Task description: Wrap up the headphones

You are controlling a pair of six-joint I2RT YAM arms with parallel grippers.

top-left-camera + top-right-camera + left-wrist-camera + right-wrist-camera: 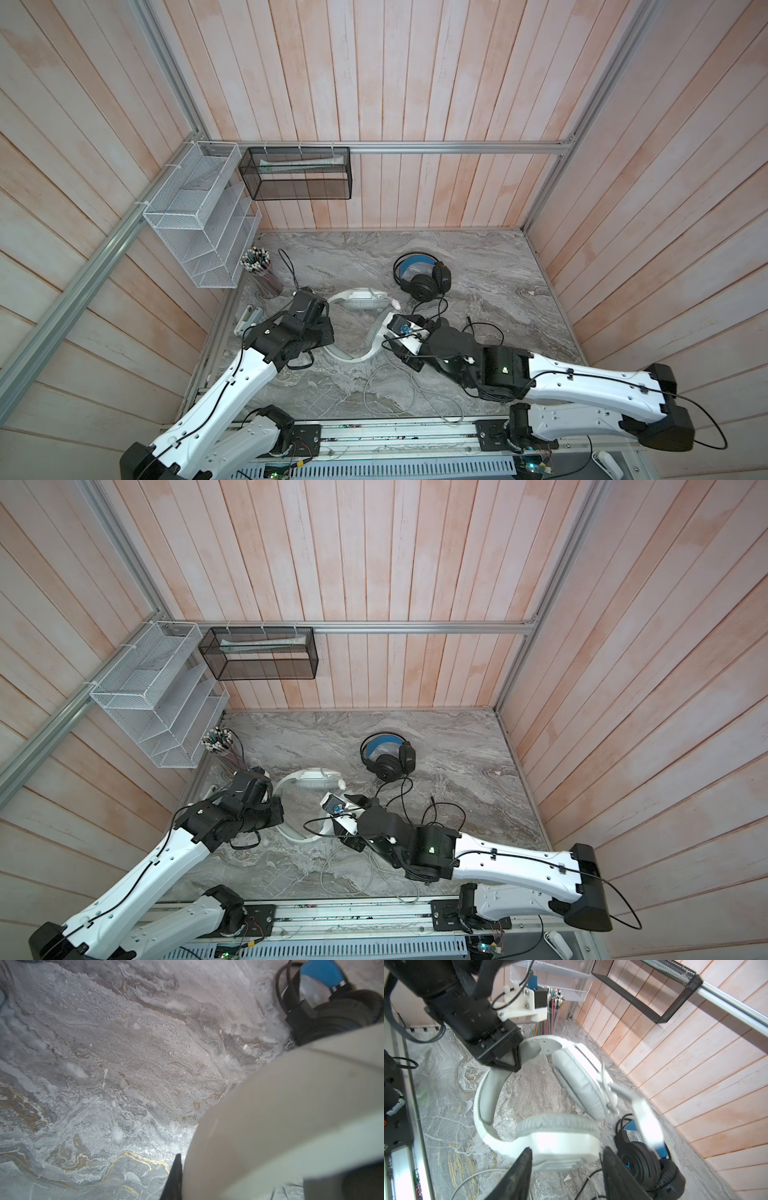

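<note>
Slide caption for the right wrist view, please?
Left gripper clamps the headband of the white headset; open right gripper faces its earcup.

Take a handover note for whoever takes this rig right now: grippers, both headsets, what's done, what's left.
Left gripper: shut on the white headset by its headband.
Right gripper: jaws open at that headset's near earcup, holding nothing.
Black headset: lying further back on the table, untouched.
Done: nothing wrapped; grey-white cable and black cable lie loose.
Left: wrap both cables.
</note>
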